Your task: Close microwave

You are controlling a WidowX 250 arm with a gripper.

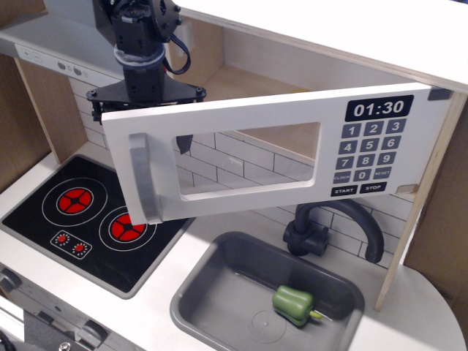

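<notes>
The toy microwave's white door [241, 186] stands swung open on its right-hand hinge, its left edge out towards the camera. It has a rectangular window [248, 157], a grey vertical bar handle [143, 177], a black clock reading 01:30 [379, 107] and a grey keypad [369, 150]. The wooden microwave cavity [241, 77] is open behind it. My black gripper [146, 93] hangs from above just behind the door's upper left corner. Its fingers are hidden by the door; one dark fingertip [183, 143] shows through the window.
A black hob with two red rings [95, 219] lies below left. A grey sink [219, 285] holds a green pepper [294, 303], with a black tap [336, 227] behind it. A grey extractor hood [51, 44] is at the upper left.
</notes>
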